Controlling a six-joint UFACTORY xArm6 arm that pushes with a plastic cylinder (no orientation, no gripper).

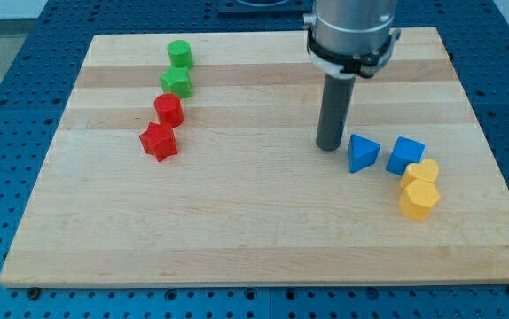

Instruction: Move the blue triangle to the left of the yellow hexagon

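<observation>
yellow hexagon (pixel 418 200) is sitting nearest you at the view's lower right, touching a second yellow block (pixel 423 172) above it. blue cube (pixel 405 155) is touching that one. blue triangle (pixel 362 152) is lying left of the cube, apart. my tip (pixel 330 146) is resting just left of the triangle; no jaws here, only a rod. farther left you're seeing red star (pixel 159 142), red block (pixel 168 110), green star (pixel 176 83), green cylinder (pixel 180 54) on the wooden board (pixel 237 221).

Pale, smooth wooden board (pixel 237 221)
</observation>
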